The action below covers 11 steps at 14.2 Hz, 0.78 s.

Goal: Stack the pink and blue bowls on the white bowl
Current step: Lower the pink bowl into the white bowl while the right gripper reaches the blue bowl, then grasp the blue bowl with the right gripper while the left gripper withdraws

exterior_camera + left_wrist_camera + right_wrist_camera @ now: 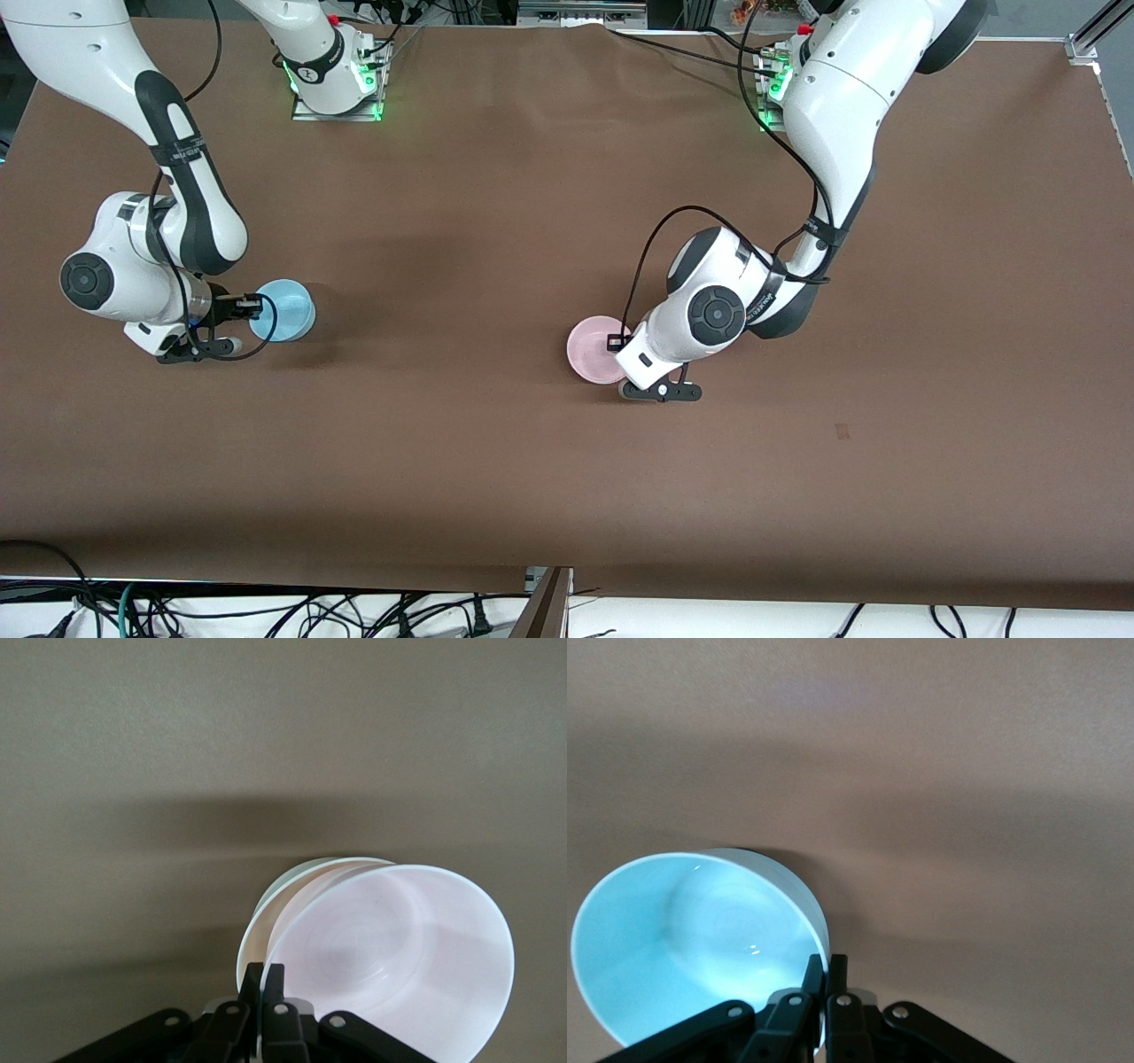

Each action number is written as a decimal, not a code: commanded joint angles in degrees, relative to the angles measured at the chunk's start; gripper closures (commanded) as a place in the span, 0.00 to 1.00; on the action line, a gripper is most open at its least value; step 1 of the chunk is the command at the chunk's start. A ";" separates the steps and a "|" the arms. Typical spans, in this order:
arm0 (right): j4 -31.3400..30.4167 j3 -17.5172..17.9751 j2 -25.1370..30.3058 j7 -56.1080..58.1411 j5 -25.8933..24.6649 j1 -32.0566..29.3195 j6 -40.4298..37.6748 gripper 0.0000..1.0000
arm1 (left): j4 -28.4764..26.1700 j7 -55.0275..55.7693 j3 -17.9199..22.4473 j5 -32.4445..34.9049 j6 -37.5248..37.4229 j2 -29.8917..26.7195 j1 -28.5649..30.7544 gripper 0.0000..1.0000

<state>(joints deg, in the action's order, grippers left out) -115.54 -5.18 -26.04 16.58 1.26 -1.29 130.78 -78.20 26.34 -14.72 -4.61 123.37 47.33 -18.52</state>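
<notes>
A wide brown desk [496, 461] fills the scene, with two white robot arms reaching down onto it.

The left arm bends low over the middle of the desk. Its left gripper [617, 343] has its jaws pressed together on the rim of the pink bowl [595, 350], pinching the wall between the two fingers. In the left wrist view the pink bowl [399, 961] sits right at the jaws, tilted, and beneath it the rim of a white bowl [292, 886] peeks out just past the pink edge, touching it. Only that thin white rim and part of the bowl's wall show.

The right arm bends low toward its own end of the desk. Its right gripper [251, 307] likewise has its jaws clamped on the rim of the blue bowl [285, 310], one finger inside, one outside. In the right wrist view the blue bowl [700, 943] opens directly beside the jaws [826, 979], its pale inside catching small glints.

The two coloured bowls lie well apart.
</notes>
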 commanded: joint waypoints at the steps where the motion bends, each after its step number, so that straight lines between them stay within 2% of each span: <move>1: -0.04 0.69 1.68 -2.42 -0.12 -0.38 0.27 1.00 | 1.38 0.03 0.83 -0.58 -0.50 0.04 -0.56 0.01; 3: 1.70 1.40 3.10 -4.09 -0.03 -0.30 -3.58 1.00 | 1.29 -0.41 0.83 -0.48 -0.58 -0.05 -0.12 0.00; 7: 9.61 4.64 3.19 -10.24 0.67 0.06 -16.59 1.00 | 0.85 0.29 0.92 -0.66 -1.46 -1.71 0.06 0.00; 9: 14.53 6.75 3.01 -14.01 3.99 0.14 -22.91 1.00 | 0.85 0.21 1.44 -0.22 -6.35 -5.65 1.37 0.00; 11: 16.04 8.60 3.01 -18.66 6.73 1.19 -24.52 1.00 | 0.85 -1.02 1.53 0.39 -12.94 -9.96 5.57 0.00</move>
<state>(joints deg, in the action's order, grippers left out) -101.95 1.82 -22.70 2.41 5.73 -0.76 109.12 -76.01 26.37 -13.39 -4.58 116.83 43.32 -16.91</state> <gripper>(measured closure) 0.974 0.000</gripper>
